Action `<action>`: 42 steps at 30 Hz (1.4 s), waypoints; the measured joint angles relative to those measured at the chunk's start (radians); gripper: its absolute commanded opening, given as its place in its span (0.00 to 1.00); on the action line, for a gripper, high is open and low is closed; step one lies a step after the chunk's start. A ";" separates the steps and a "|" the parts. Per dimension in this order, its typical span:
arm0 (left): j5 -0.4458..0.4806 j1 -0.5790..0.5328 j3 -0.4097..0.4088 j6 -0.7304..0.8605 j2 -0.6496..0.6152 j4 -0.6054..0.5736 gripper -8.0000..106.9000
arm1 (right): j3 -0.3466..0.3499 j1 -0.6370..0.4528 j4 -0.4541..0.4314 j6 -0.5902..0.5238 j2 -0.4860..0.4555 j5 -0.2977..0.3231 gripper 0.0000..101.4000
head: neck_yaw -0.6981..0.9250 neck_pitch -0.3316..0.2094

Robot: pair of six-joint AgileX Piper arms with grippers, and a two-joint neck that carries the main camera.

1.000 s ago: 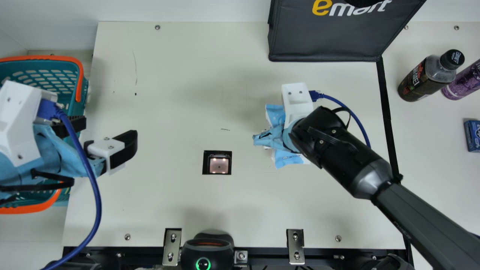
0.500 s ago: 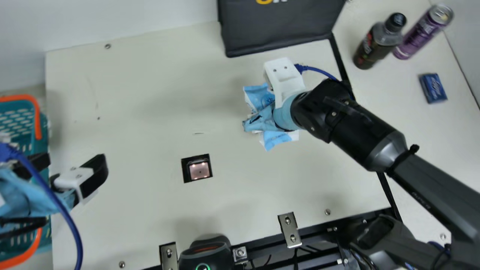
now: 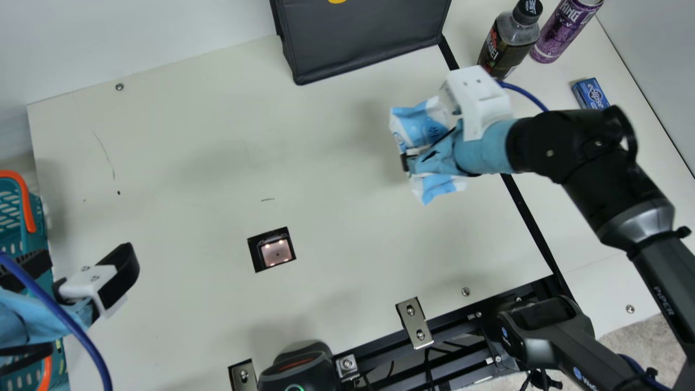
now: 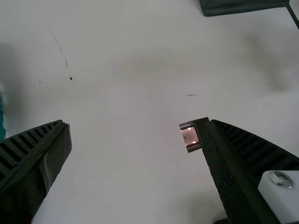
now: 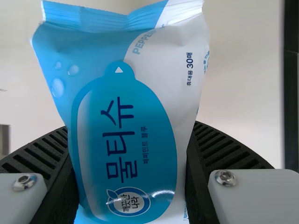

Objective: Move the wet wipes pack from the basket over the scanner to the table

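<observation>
A: What has changed?
B: View has turned with the neck, so I judge by the table (image 3: pixel 184 163) itself. The right gripper (image 5: pixel 131 134) has carried the pack (image 3: pixel 414 124) farther from the scanner (image 3: pixel 276 252), towards the black strip (image 3: pixel 523 209). Left arm: no clear move against the table.

A: State of each gripper?
B: Right: fingers closed in on the pack, one on either side, apart only by the pack's width. Left (image 4: pixel 136 123): spread wide, nothing between its fingers, at the basket (image 3: pixel 38 214) side.

A: Where exactly is the pack?
B: In the right gripper, above the table, between scanner and strip, nearer the strip. Bottle (image 3: pixel 502 50), can (image 3: pixel 564 27) and small box (image 3: pixel 591 93) stand past the strip.

A: Meaning for the task?
B: Probably the last leg: out of the basket, clear of the scanner, set-down remaining. Whether a scan registered, cannot tell.

A: Next?
B: Likely over the strip, lower near the other goods, then release. Risk: knocking the bottle, or the soft pack slumping if let go high.
</observation>
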 measured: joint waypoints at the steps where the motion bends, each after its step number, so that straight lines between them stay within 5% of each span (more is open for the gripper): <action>1: 0.000 0.000 0.000 0.000 0.000 0.000 0.85 | 0.003 -0.042 0.008 -0.038 0.001 0.005 0.00 | 0.000 0.002; 15: 0.000 0.000 0.000 0.000 0.000 0.000 0.85 | 0.005 -0.447 -0.045 -0.460 0.101 -0.115 0.00 | 0.000 0.002; 39: 0.000 0.000 0.000 0.000 0.000 0.000 0.85 | -0.077 -0.569 -0.040 -0.711 0.355 -0.300 0.00 | 0.000 0.002; 42: 0.000 0.000 0.000 0.000 0.000 0.000 0.85 | -0.080 -0.574 -0.039 -0.727 0.384 -0.318 0.10 | 0.000 0.002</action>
